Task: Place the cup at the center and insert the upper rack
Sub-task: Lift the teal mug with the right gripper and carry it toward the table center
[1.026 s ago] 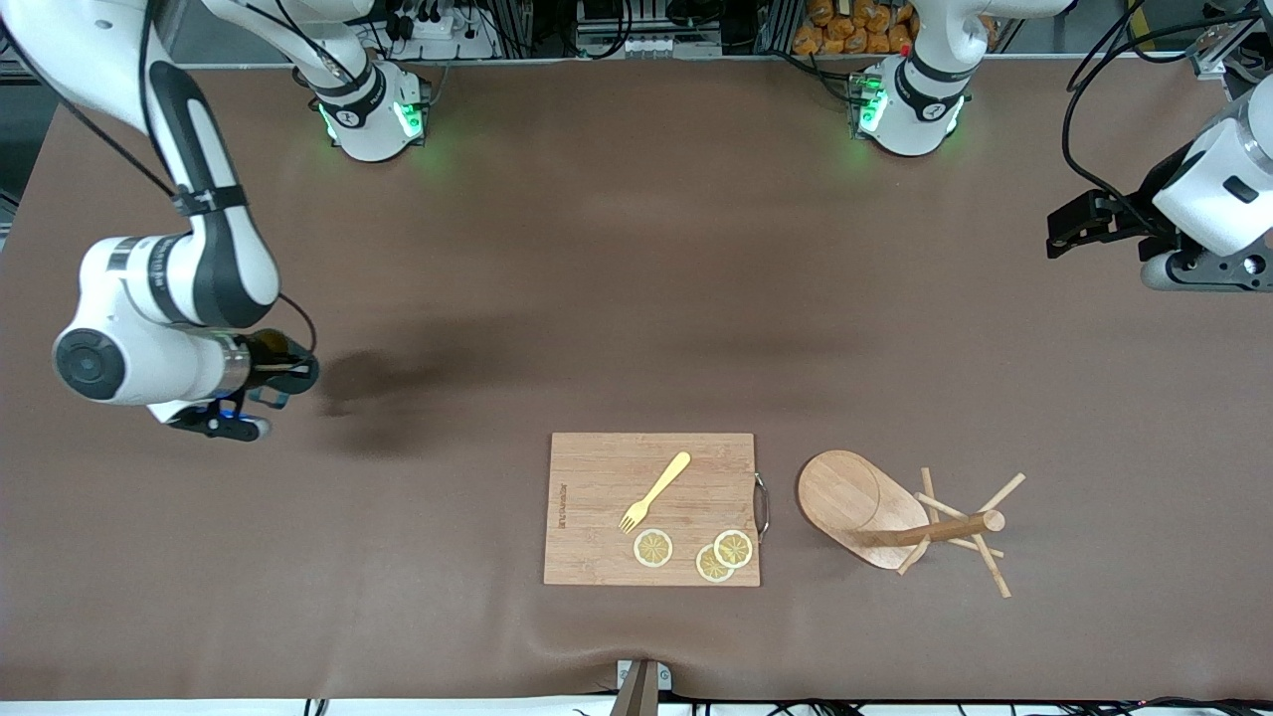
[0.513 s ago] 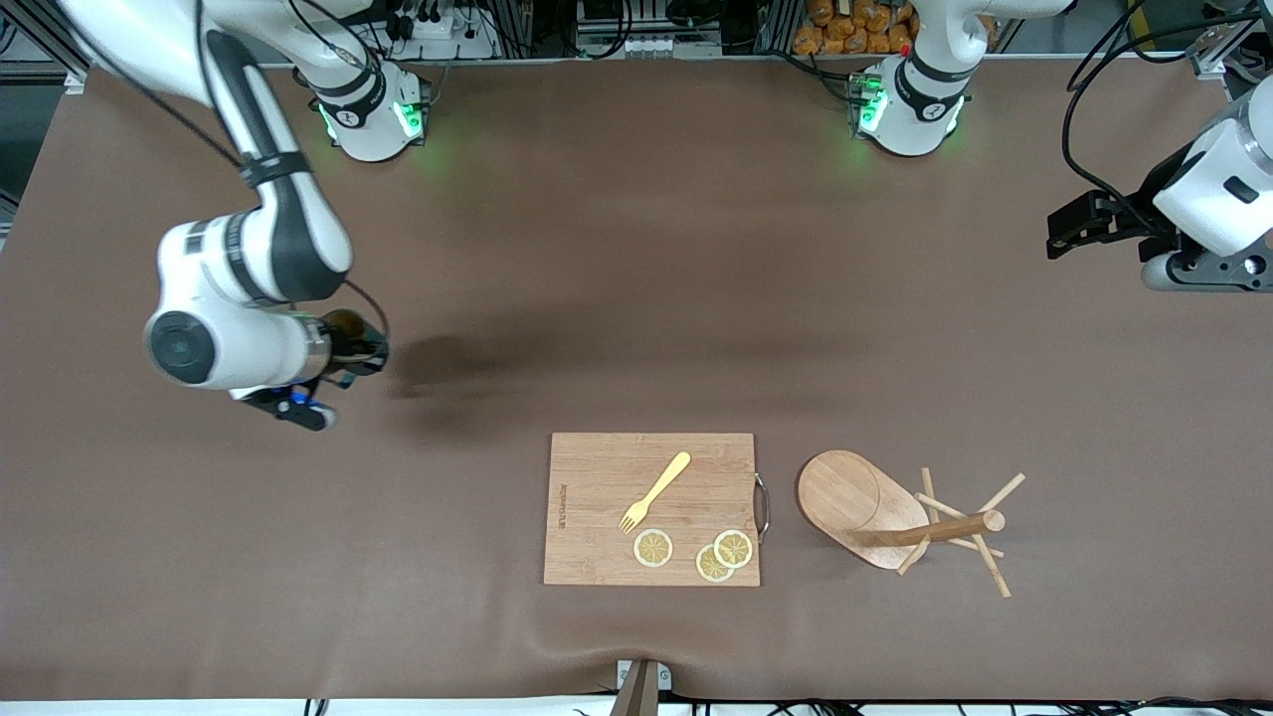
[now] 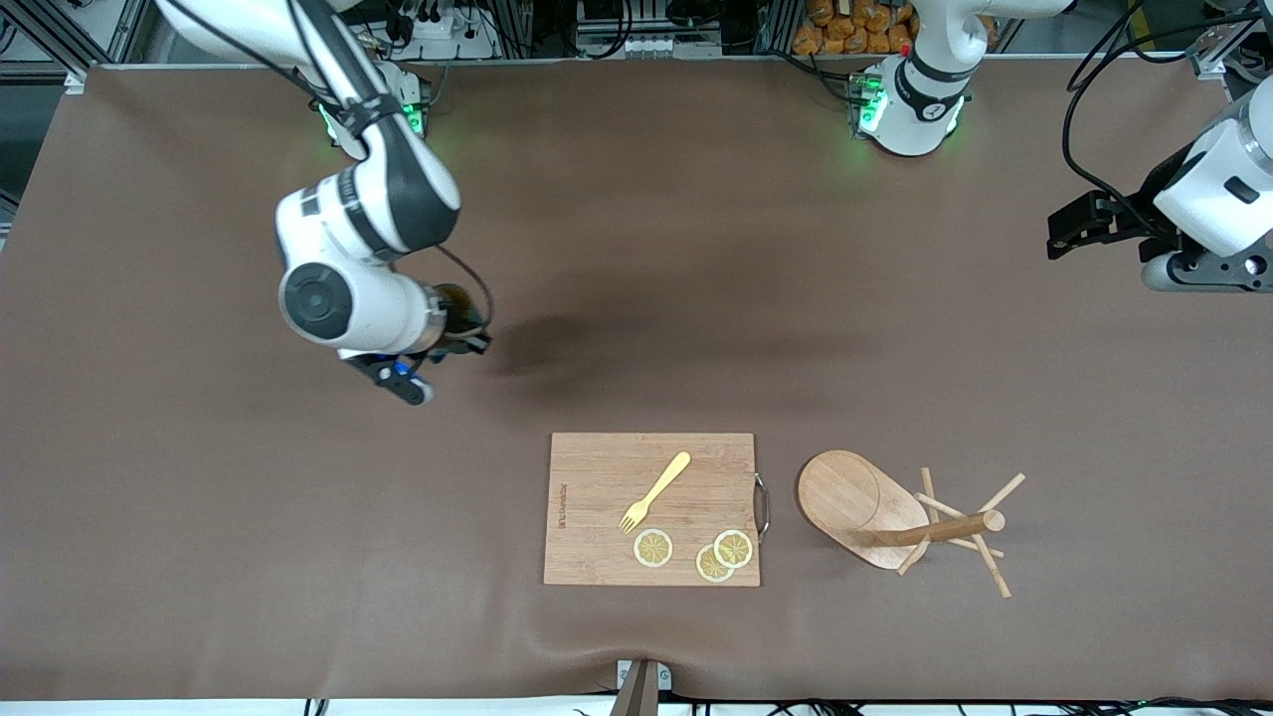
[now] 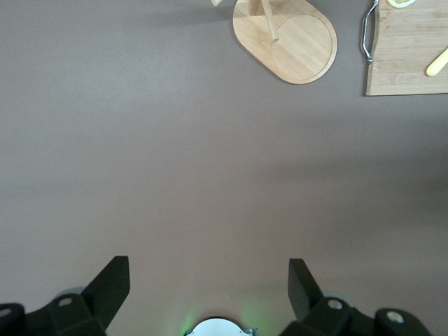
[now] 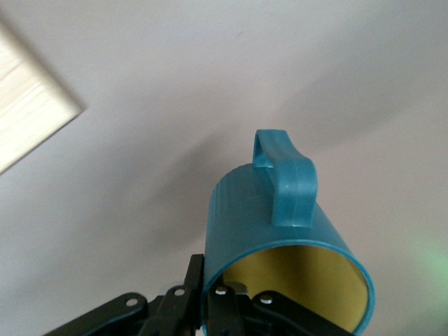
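My right gripper is shut on the rim of the dark teal cup and holds it in the air over bare table mat, toward the right arm's end. In the right wrist view the cup hangs tilted, handle outward, with its yellow inside showing; one finger is outside the wall, the other inside. The wooden mug tree stands upright, oval base flat on the table, beside the cutting board. My left gripper is open and waits at the left arm's end of the table, also shown in its own wrist view.
A rectangular wooden cutting board lies near the front edge, carrying a yellow fork and three lemon slices. Its metal handle faces the mug tree. The left wrist view shows the tree's base and the board's corner.
My right arm has carried the cup from the right arm's end toward the table's middle, and farther from the front camera. The left arm, board and mug tree have not moved.
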You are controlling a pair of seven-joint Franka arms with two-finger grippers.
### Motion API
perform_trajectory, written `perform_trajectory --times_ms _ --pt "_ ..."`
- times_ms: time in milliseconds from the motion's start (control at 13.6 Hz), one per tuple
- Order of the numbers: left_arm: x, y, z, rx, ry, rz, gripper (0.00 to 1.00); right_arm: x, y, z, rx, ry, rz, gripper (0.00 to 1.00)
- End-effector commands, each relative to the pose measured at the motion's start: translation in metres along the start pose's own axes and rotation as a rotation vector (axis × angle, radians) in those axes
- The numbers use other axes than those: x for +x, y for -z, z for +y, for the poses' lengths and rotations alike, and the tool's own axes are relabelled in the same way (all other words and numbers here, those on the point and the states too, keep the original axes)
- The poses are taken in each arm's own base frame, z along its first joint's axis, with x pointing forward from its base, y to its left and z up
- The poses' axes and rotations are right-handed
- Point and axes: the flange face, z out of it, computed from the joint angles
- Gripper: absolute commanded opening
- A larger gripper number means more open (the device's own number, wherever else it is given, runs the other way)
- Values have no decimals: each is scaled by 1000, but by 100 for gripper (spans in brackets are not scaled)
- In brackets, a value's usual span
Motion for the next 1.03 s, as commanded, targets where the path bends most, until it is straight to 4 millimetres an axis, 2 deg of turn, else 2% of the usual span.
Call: perform_trajectory --times_ms 0,293,440,513,806,953 --pt "1 1 -2 8 10 9 100 -7 -7 -19 39 -61 -12 0" --pt "1 1 -4 8 13 8 100 -42 -27 -56 66 -151 20 0" --pt "1 1 -4 8 13 9 100 -57 -29 -76 75 -212 25 0" --pt "0 3 -5 8 14 11 100 -72 -29 -86 80 -227 28 0" --pt "0 2 -5 8 13 9 100 -102 -41 -118 97 -359 17 0" --pt "0 2 -5 8 13 9 100 -108 -45 -133 157 -431 16 0"
